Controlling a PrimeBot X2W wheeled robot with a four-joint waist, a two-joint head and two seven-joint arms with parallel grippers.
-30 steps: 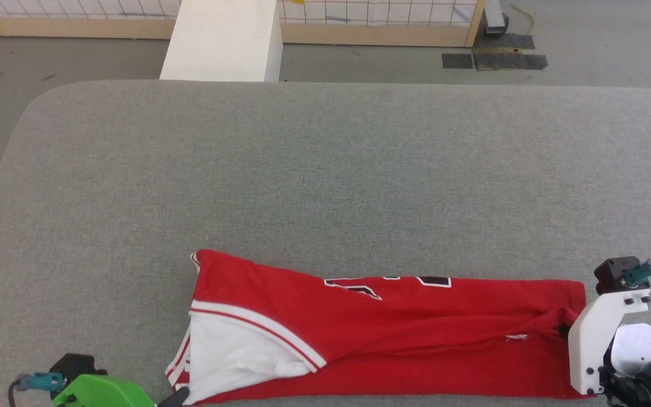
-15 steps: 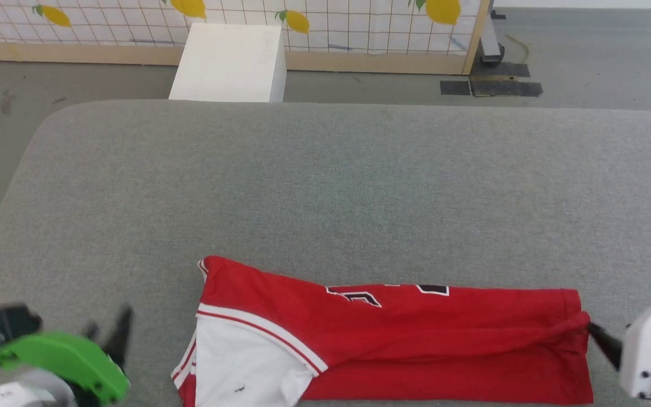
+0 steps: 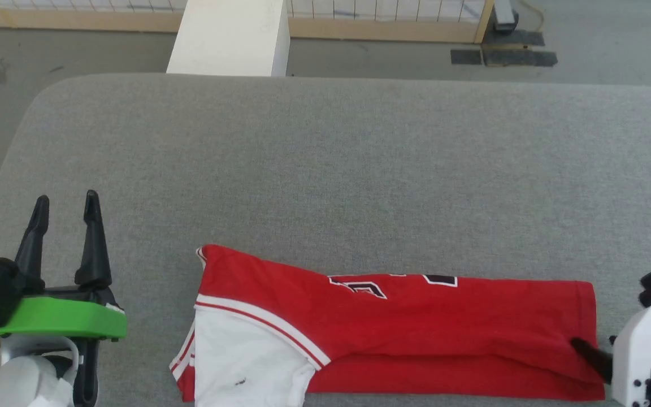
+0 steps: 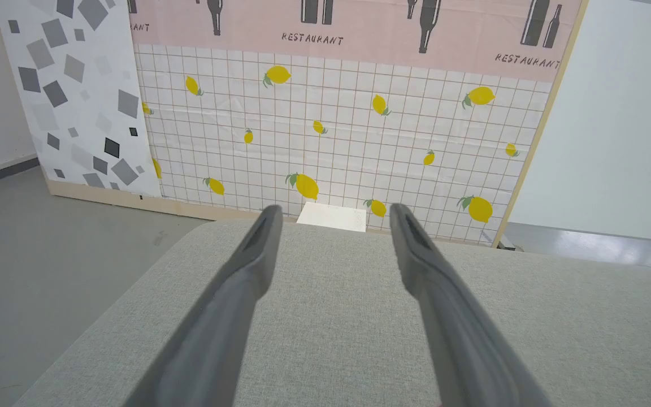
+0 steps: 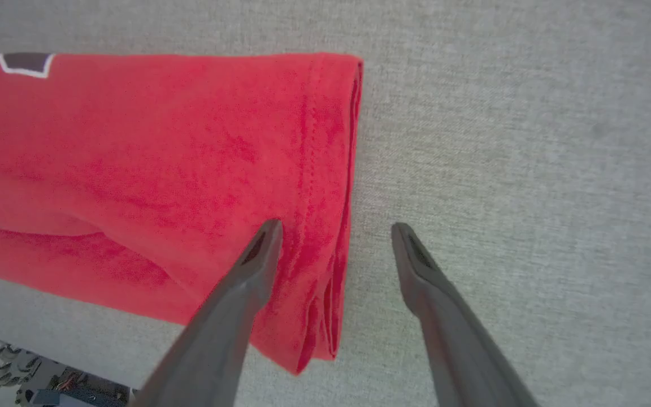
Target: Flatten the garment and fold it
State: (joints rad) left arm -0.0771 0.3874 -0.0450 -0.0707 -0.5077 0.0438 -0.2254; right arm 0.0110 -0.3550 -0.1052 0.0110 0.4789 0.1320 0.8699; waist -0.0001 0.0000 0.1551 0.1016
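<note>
Both released since a second ago: left hand (image 3: 66, 196) spread, well left of garment (image 3: 416, 322); right hand (image 5: 336, 226) spread, straddling its hem edge. Wide bare worktop (image 3: 325, 169) beyond.

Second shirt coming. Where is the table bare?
Bare: the far half of the table, from the garment to the edge by the white box, and the strip between left gripper and garment. Crowded: the near right, where the right gripper straddles the hem.

Released on both sides

The left gripper (image 3: 66, 196), long dark fingers now spread, has moved up the frame's left edge, away from the red white-sleeved jersey T-shirt (image 3: 416, 316). The right gripper (image 5: 335, 225) has opened; the cloth's bunched right end lies flatter.
</note>
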